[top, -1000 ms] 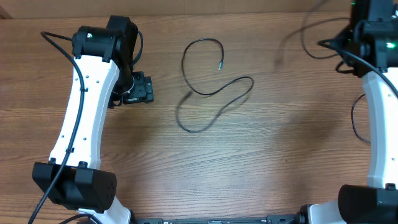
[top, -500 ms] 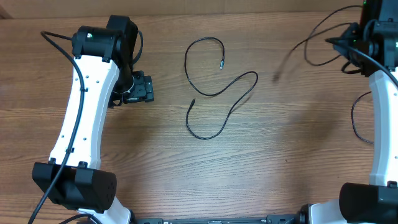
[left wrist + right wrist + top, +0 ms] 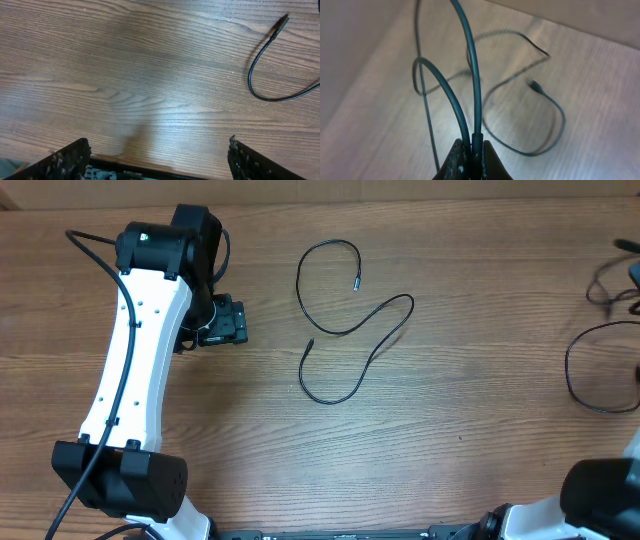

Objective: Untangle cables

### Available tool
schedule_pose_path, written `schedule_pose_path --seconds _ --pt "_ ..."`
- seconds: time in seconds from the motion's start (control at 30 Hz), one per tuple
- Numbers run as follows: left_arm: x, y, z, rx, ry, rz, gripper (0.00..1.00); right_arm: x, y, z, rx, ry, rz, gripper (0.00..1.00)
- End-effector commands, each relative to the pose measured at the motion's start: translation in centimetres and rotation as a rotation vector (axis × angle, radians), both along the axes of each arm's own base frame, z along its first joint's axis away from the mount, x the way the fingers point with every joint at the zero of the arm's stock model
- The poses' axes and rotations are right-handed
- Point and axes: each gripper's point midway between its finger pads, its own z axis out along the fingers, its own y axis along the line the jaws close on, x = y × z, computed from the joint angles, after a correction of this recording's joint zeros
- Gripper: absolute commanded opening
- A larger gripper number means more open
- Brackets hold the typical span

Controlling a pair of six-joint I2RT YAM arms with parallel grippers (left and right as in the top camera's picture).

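One thin black cable (image 3: 352,330) lies loose in an S-shaped curve at the table's middle, with a small plug at each end. Its lower loop and plug also show in the left wrist view (image 3: 267,75). My left gripper (image 3: 224,321) hangs left of it, open and empty, with the jaws wide apart (image 3: 157,150). My right gripper (image 3: 472,150) is shut on a second black cable (image 3: 470,80), two strands pinched between its fingers and held above the table. The rest of that cable trails on the wood (image 3: 545,120). A cable loop (image 3: 590,370) lies at the right edge.
The wooden table (image 3: 450,430) fills the overhead view. The white left arm (image 3: 130,370) runs along the left side from its base at the front left. The right arm's base (image 3: 600,500) is at the front right corner; its upper part is mostly out of the overhead view.
My right gripper has moved right, almost out of the overhead view, pulling its cable away. The middle cable came free of it, shifted slightly and has lain still since.
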Motion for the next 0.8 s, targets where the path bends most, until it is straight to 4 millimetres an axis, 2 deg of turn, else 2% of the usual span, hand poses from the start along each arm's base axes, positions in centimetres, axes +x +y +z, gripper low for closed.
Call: schedule_pose_path --seconds 0.0,0.13,0.23,0.27,0.33,0.4,0.53,0.63,0.77 --pt "-0.2 0.1 0.6 0.012 -0.027 -0.003 0.88 0.3 -1.0 -2.1 0.042 0.04 -0.021 0.04" --pt "-0.2 0.1 0.6 0.012 -0.026 -0.003 0.88 -0.1 -2.3 -4.3 0.072 0.096 -0.052 0.04" --pt "-0.2 0.1 0.6 0.012 -0.027 -0.003 0.88 -0.5 -3.0 -4.8 0.078 0.105 -0.072 0.08" --pt "-0.2 0.1 0.6 0.012 -0.027 -0.003 0.87 -0.6 -3.2 -4.8 0.078 0.104 -0.078 0.17" --pt "-0.2 0.1 0.6 0.012 -0.028 -0.003 0.88 -0.9 -3.6 -4.8 0.078 0.102 -0.089 0.47" --pt "-0.1 0.1 0.7 0.012 -0.029 -0.003 0.88 -1.1 -3.9 -4.8 0.079 0.102 -0.096 0.72" --pt "0.1 0.1 0.7 0.01 -0.037 -0.003 0.88 -0.7 -3.4 -4.9 0.105 0.089 -0.071 0.82" --pt "0.2 0.1 0.7 0.01 -0.041 -0.003 0.88 1.0 -1.4 -5.2 0.191 0.046 0.066 0.85" --pt "0.2 0.1 0.7 0.011 -0.043 0.0 0.88 4.5 5.0 -4.9 0.34 -0.036 0.481 0.9"
